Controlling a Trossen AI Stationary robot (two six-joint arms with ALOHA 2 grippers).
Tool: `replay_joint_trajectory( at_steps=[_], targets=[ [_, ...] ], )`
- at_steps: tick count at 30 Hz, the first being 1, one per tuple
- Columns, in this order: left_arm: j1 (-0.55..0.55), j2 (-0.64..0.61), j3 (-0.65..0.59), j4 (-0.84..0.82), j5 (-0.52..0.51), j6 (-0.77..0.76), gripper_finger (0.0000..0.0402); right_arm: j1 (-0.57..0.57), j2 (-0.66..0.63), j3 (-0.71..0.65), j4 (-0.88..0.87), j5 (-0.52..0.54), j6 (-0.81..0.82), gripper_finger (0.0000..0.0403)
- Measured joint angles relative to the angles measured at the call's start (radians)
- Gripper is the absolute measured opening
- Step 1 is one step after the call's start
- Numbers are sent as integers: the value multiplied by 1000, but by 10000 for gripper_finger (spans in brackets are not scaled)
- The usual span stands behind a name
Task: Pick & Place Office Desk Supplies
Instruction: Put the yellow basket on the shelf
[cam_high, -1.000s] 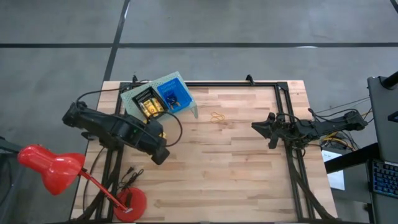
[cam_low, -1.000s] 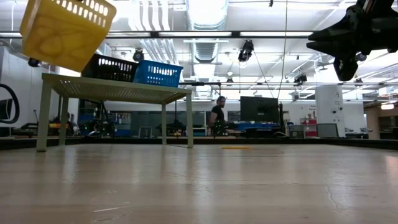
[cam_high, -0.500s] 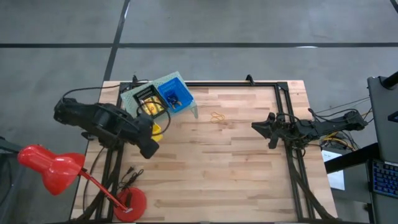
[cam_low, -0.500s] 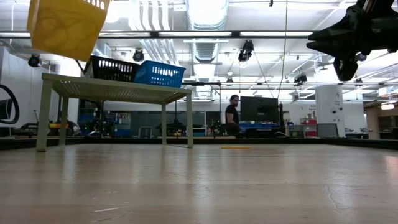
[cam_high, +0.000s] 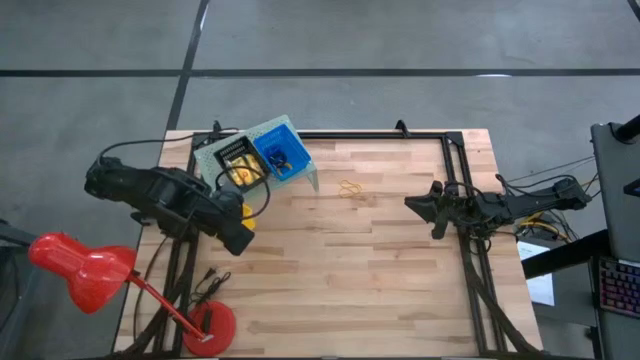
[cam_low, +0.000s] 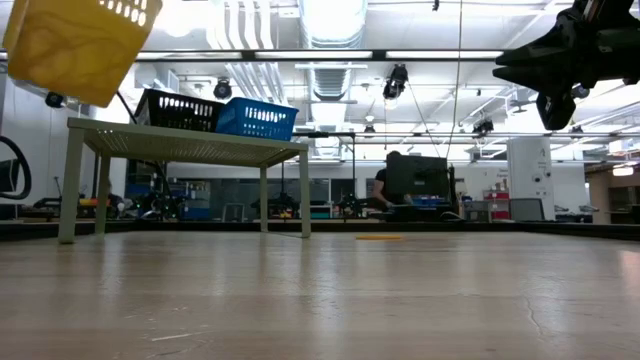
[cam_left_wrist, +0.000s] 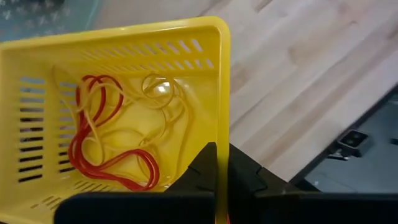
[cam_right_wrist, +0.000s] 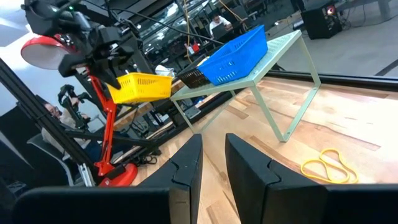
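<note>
My left gripper (cam_high: 238, 226) hangs high over the table's left side, shut on a yellow slotted bin (cam_left_wrist: 124, 112), which shows tilted at the top left of the low view (cam_low: 75, 45). Red and yellow rubber bands (cam_left_wrist: 109, 143) lie inside the bin. More tan rubber bands (cam_high: 349, 189) lie on the table right of the pale green riser (cam_low: 180, 145). The riser carries a black bin (cam_high: 237, 160) and a blue bin (cam_high: 279, 152). My right gripper (cam_high: 408, 202) waits level at the right, narrowly open, nothing between its fingers (cam_right_wrist: 186, 162). My left gripper pinches one side wall of the yellow bin at its rim (cam_left_wrist: 219, 134), one finger inside the bin and one outside. The fingers come steeply from above, pointing down. The bin hangs below them, tilted and lifted clear of the table and the riser.
A red desk lamp (cam_high: 80, 265) with its round base (cam_high: 213, 325) stands at the near left corner. A black frame (cam_high: 460, 200) runs along the table's far and right edges. Bare wood spreads across the middle and near side.
My left gripper has carried the yellow bin toward the table's left edge and a little upward, most of it in the first half second. The bin stays tilted and clear of the table.
</note>
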Motion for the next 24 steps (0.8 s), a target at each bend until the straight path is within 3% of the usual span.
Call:
replay_joint_trajectory(
  at_steps=[10,18,24],
  targets=[
    [26,-6,-87,5,7,-5,12,0,0,0,0,0,0,68],
    [50,-6,-78,0,-10,22,12,0,0,0,0,0,0,68],
    [50,-6,-46,-3,39,-62,12,0,0,0,0,0,0,68]
  ],
)
